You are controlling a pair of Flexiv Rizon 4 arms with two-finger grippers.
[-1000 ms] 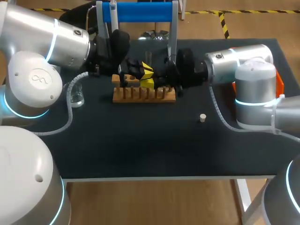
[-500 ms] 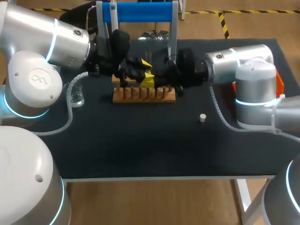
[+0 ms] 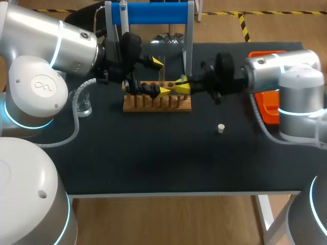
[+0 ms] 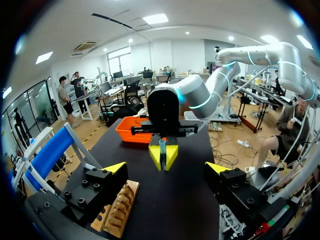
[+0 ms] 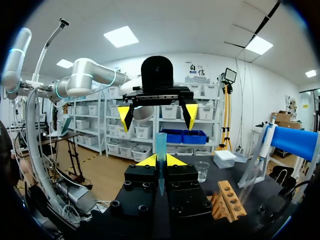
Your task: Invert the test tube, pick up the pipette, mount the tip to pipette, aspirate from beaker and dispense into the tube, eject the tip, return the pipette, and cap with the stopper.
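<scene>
Above a wooden test tube rack (image 3: 157, 102) near the middle of the tabletop's (image 3: 153, 158) far edge, two robot hands are set facing each other. A clear, bluish pipette tip (image 5: 160, 145) is pinched between the yellow fingertips of the right hand (image 5: 161, 160), which are drawn narrow around it. The wide end of the pipette tip is seen reaching up past those fingertips. The left hand (image 3: 161, 77) is held wide, with nothing gripped between its fingers. One of its yellow tips is toward the back and the other is toward the front, both at about the same height well above the rack. In the left wrist view, the right hand is framed straight ahead, between the spread fingers but apart from them.

A small glass beaker (image 3: 84, 104) is placed near the tabletop's left edge, beside the left arm. A pale stopper (image 3: 220, 128) is left alone on the dark surface toward the right side, nearer the front than the rack and well apart from it. An orange tray (image 3: 266, 109) is seen at the right edge, partly hidden by the right arm. A blue-barred stand (image 3: 153, 13) is positioned at the far edge behind the rack.
</scene>
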